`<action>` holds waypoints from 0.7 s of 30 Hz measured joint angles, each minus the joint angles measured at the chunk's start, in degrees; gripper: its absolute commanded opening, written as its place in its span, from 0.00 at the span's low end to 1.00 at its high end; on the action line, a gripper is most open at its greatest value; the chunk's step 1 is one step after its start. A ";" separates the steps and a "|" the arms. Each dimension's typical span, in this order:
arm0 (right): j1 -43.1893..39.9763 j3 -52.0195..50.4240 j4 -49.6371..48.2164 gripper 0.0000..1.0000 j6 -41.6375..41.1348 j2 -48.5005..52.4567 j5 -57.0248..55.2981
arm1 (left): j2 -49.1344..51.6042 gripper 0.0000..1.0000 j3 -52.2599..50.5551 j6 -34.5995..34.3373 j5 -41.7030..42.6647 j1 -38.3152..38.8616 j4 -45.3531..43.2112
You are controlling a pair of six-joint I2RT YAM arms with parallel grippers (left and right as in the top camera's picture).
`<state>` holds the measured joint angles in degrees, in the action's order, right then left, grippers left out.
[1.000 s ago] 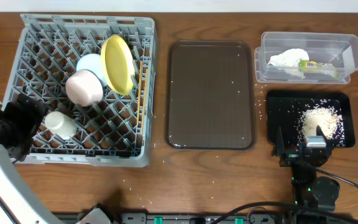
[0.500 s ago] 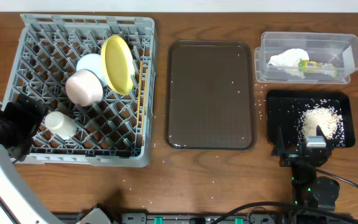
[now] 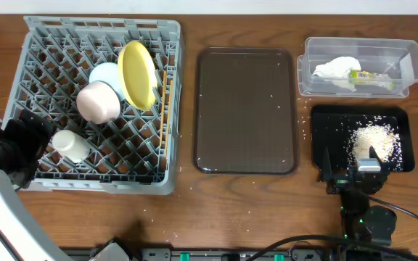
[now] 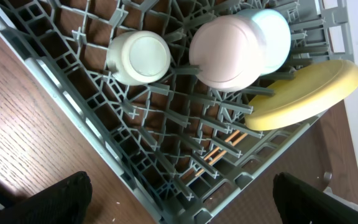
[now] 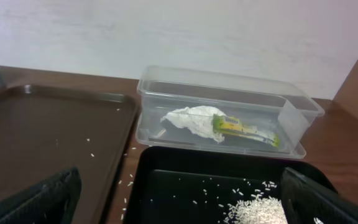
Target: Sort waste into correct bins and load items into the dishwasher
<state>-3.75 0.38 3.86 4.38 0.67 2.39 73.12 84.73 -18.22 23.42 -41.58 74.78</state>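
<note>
**Left arm.** The left gripper [image 4: 180, 186] is at the near left corner of the dish rack [image 4: 73, 106]. The rack's grey wall runs slantwise across the gap between the fingers.
- The cream cup [image 4: 138, 57] lies just ahead of the jaws, toward the left-finger side, one round end facing the wrist camera.
- The pink bowl [image 4: 227, 51] is further ahead, upturned, overlapping the blue bowl [image 4: 273, 37] behind it.
- The yellow plate [image 4: 306, 93] stands on edge beyond both bowls, on the right-finger side.
- The chopsticks [image 4: 219, 146] lie low in the lattice, under the plate's lower rim.

**Right arm.** The right gripper [image 5: 182, 199] is at the near edge of the black tray [image 5: 185, 180], which spreads out directly ahead of the jaws.
- The rice [image 5: 257, 211] is heaped toward the right finger, with stray grains nearer the middle.
- The clear tub [image 5: 229, 84] is straight ahead, just past the tray.
- The tissue [image 5: 191, 117] and wrapper [image 5: 241, 127] lie inside the tub, touching each other.
- The brown tray [image 5: 48, 130] is off to the left-finger side, beside the black tray.

**Change.** Checked against the overhead frames from a second and half a second back, nothing has shifted. Both arms, the dishes and the waste sit exactly as before.

**Jaws.** The left jaws are spread wide with nothing gripped. I cannot tell whether the fingers touch the rack wall. The right jaws are at full spread and empty, with nothing between the pads.
</note>
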 measured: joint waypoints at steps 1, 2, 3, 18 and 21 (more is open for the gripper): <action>0.00 0.00 -0.02 0.99 0.00 0.00 -0.02 | -0.02 0.94 0.00 0.00 0.00 0.00 0.00; 0.00 0.00 -0.02 0.99 0.00 0.00 0.00 | -0.02 0.94 0.00 0.00 0.00 0.00 0.00; 0.00 0.00 -0.02 0.99 0.00 0.00 0.00 | -0.02 0.94 0.00 0.00 0.00 0.00 -0.02; 0.00 0.00 -0.02 0.99 0.00 0.00 -0.02 | -0.02 0.94 0.00 0.00 0.00 0.00 0.00; 0.00 0.00 -0.02 0.99 0.00 0.00 -0.02 | -0.02 0.94 0.00 0.00 0.00 0.00 0.00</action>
<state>-3.75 0.38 3.84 4.38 0.67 2.37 73.10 84.73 -18.22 23.42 -41.58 74.78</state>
